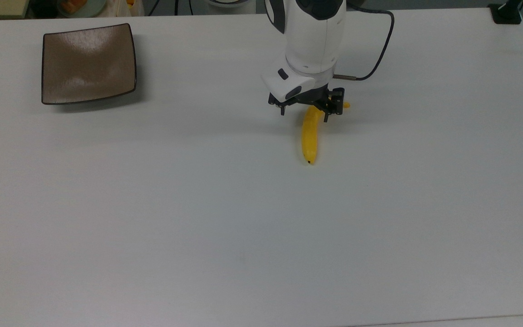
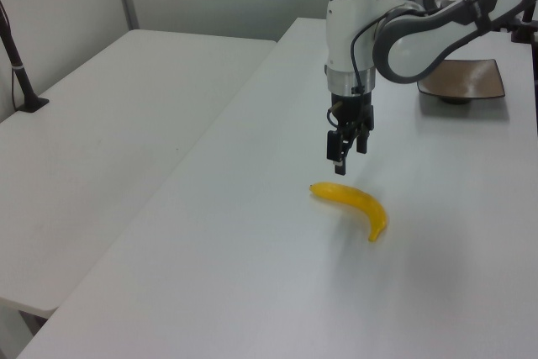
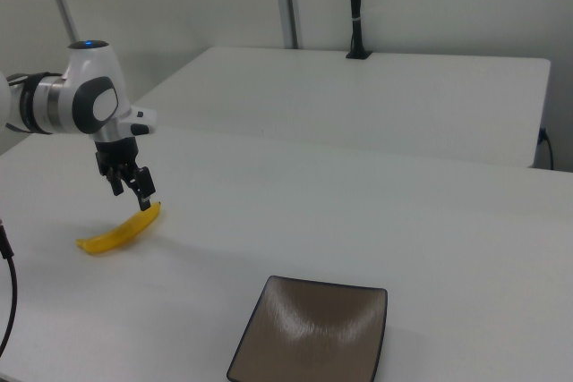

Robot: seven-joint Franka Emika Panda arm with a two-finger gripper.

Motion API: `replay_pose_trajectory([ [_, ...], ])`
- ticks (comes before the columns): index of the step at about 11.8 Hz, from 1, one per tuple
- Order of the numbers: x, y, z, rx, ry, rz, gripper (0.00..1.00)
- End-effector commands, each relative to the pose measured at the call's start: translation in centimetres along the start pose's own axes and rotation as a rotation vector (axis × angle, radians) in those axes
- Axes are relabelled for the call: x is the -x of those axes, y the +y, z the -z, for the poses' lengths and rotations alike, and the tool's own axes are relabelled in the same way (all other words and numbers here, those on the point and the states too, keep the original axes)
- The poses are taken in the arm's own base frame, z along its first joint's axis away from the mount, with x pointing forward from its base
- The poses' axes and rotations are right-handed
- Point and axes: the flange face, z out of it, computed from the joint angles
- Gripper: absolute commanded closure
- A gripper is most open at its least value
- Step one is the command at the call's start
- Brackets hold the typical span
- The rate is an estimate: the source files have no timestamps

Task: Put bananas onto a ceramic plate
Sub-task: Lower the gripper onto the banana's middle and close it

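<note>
Gripper spread apart, poised above the middle of the banana; gripping nothing. Ceramic plate bare, well apart on the table.

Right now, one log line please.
phase: approach | gripper: open, above banana's middle | banana: on table, ungrasped | plate: empty
</note>
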Motion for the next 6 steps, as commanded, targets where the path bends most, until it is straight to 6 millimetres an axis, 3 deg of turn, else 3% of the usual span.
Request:
replay_pose_trajectory([
  [1,0.8,-2.1,-1.6,-0.02,0.04,0.01,0.0],
  [6,1.5,-2.1,-4.2,0.013,0.031,0.014,0.0],
])
